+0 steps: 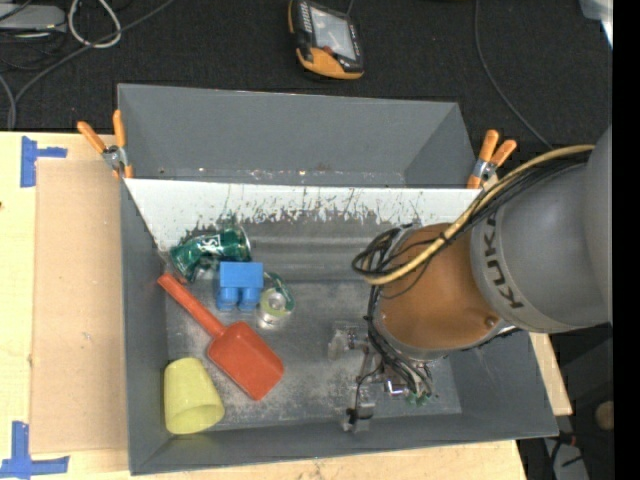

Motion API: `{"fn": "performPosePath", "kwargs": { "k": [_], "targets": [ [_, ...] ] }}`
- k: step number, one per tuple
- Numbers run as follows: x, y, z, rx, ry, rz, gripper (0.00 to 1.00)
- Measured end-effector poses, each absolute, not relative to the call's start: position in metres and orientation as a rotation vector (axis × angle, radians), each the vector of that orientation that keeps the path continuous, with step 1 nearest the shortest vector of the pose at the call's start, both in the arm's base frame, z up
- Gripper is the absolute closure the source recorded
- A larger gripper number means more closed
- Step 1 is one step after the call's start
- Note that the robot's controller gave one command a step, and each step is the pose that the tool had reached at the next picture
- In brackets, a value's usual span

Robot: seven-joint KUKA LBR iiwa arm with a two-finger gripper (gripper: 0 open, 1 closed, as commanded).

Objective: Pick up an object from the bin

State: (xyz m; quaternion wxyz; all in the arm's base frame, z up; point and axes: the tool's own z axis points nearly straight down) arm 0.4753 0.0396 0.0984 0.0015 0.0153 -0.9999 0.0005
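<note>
My gripper (350, 378) hangs low over the bin floor at front centre-right, under the arm's orange cover. Its two fingers stand apart, open, with only bare floor between them. The nearest loose thing is an orange-red toy scoop (243, 360) to its left, with the handle running up-left. Beyond the scoop lie a small clear and green round piece (272, 306) and a blue building brick (240, 285).
A crumpled green drink can (205, 248) lies at the back left next to the brick. A yellow cup (190, 398) lies on its side in the front left corner. The arm's bulk covers the bin's right side.
</note>
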Motion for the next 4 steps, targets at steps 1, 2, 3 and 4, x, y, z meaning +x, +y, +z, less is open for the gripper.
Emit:
{"fn": "performPosePath", "kwargs": {
  "k": [1, 2, 3, 4],
  "targets": [
    [0.474, 0.157, 0.099, -0.079, -3.141, -0.004, 0.0],
    [0.478, 0.13, 0.076, 0.052, -3.15, 0.001, 0.0],
    [0.478, 0.184, 0.07, -0.561, -3.091, -0.008, 1.0],
    [0.478, 0.184, 0.07, -0.561, -3.091, -0.007, 1.0]
  ]
}}
